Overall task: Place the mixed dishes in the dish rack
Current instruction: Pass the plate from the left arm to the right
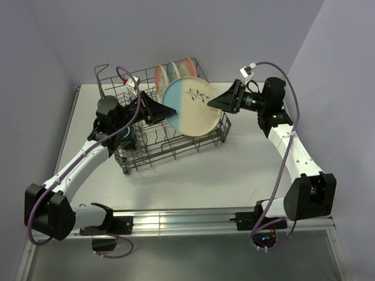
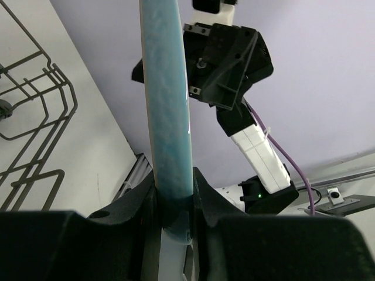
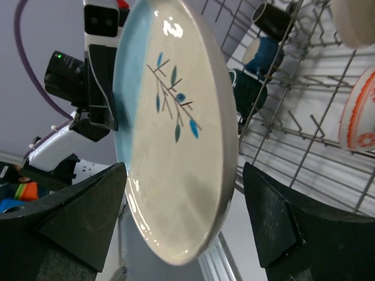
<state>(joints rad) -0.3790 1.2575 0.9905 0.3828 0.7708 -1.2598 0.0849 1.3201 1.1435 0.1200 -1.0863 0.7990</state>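
Top external view: the plate (image 1: 191, 106), cream and light blue with a twig print, is held on edge above the right part of the dish rack (image 1: 126, 163), not yet in a slot. The rack stands on the tabletop (image 1: 234, 181).
Already racked: more plates (image 1: 174, 71) stand in the far row; the right wrist view shows a blue mug (image 3: 263, 52) and an orange-patterned bowl (image 3: 360, 114) among the wires.
Left gripper (image 2: 174, 193): clamped on the plate's rim, which sits wedged between both fingers.
Right gripper (image 3: 181, 199): spread wide, one finger on each side of the opposite rim, neither visibly touching.
Risk, drop: the plate hangs from one narrow pinch; if the left gripper lets go before the right one has closed, the plate would fall onto the tines and could chip.
Risk, swivel: the glazed rim looks slick, so the plate may pivot in the pinch.
Risk, misplacing: lowered out of line, the edge could land on a tine tip or knock the standing plates.
Left arm pose: stretched forward over the rack's left side, wrist turned so the fingers point right.
Right arm pose: elbow out to the right, forearm angled inward, gripper roughly level and aimed left at the plate.
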